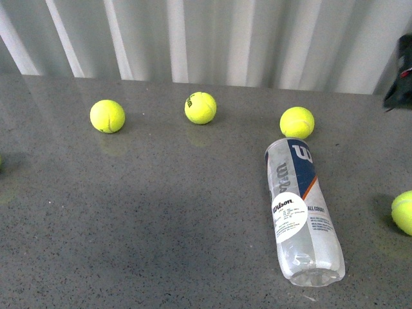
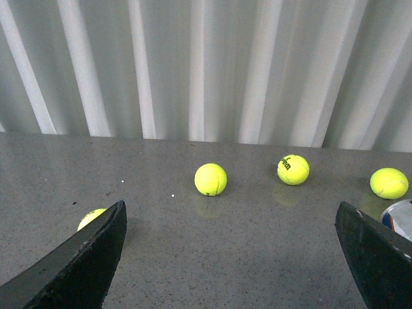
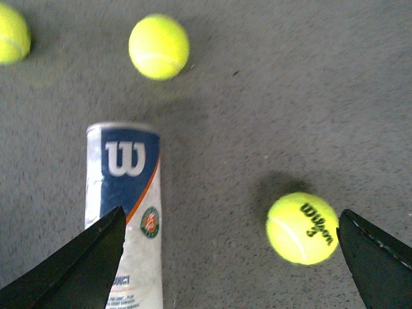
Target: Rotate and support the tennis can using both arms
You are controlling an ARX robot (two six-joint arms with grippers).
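Two empty jaws: our left gripper (image 2: 230,215) gapes off aside, our right gripper (image 3: 232,217) gapes above the flat-lying can (image 1: 301,209), probably lining up a grasp.

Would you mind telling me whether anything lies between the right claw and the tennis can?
Nothing covers the tennis can; it lies bare on the table by one finger of the open right claw. A tennis ball sits apart beside it, inside the claw's span, and might get nudged.
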